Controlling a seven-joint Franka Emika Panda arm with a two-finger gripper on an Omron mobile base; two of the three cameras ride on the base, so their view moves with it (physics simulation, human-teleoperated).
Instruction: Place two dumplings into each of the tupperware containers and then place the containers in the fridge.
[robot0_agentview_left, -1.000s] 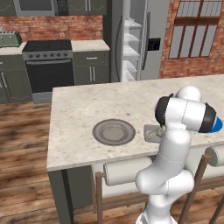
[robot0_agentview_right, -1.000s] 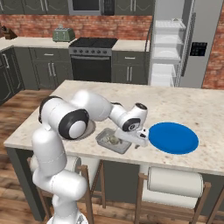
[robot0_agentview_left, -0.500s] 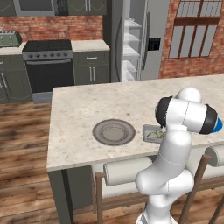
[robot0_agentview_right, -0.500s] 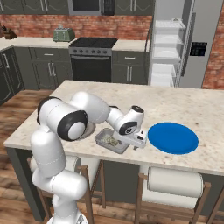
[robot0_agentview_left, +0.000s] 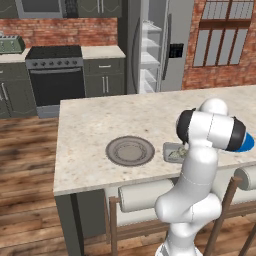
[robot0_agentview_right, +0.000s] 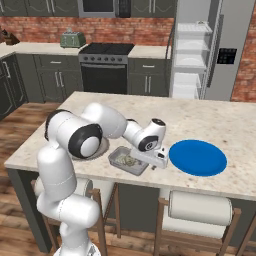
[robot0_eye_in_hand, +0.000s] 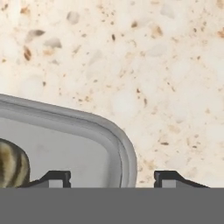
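In the hand view the gripper sits low over the counter, its two tips straddling the rim at a rounded corner of the tray: one tip is inside the tray, the other outside over bare stone, and there is a clear gap between each tip and the rim, so the jaws are partly open and grip nothing yet. A striped dumpling lies inside the tray, just beside the inner tip. In the right base view the same tray rests near the counter's front edge with tan lumps in it, between the grey plate and the blue plate, and the hand hovers low at its near-right corner. How many dumplings it holds is too small to tell. My guess is that the step in hand is a grab of the tray by its rim for the trip to the fridge, which stands open at the back of the room with white shelves showing. The risks follow from that thin, one-corner hold: the rim could slip from the tips on closing, the tray could tilt on the lift and spill its dumplings, or the inner tip could push the nearest dumpling. The blue plate lies close enough to be bumped on a careless swing.
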